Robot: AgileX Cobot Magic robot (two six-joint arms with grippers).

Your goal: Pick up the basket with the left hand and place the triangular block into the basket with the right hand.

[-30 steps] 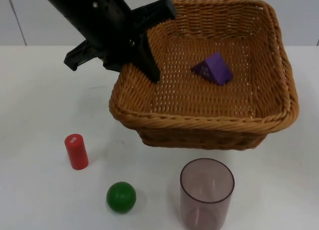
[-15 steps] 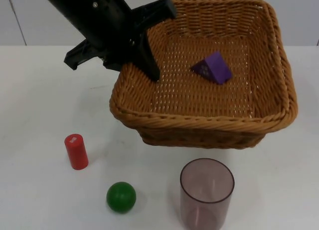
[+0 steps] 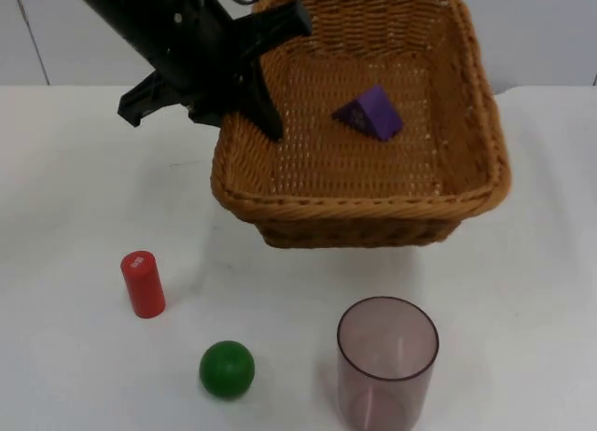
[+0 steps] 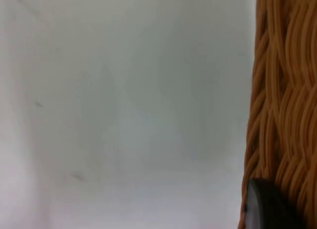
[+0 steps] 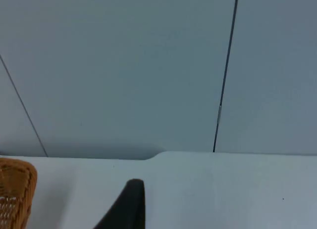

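Observation:
A woven brown basket (image 3: 354,207) hangs at the back middle of the table and looks raised off it. My left gripper (image 3: 254,114) is shut on its left rim, one black finger (image 3: 266,114) reaching down inside the wall. The purple triangular block (image 3: 371,112) lies on the basket's floor, toward the far side. In the left wrist view the basket's woven wall (image 4: 282,90) stands right beside a black fingertip (image 4: 267,209). In the right wrist view a fingertip (image 5: 130,204) of my right gripper hangs over the white table by the grey wall, with a corner of the basket (image 5: 15,189) close by.
A red cylinder (image 3: 143,284) stands at the front left. A green ball (image 3: 227,368) lies near the front edge. A clear tinted cup (image 3: 387,361) stands upright at the front, just ahead of the basket. The grey partition wall closes off the back.
The basket has shifted left with my left gripper and now looks smaller and lower. The purple block went with it inside.

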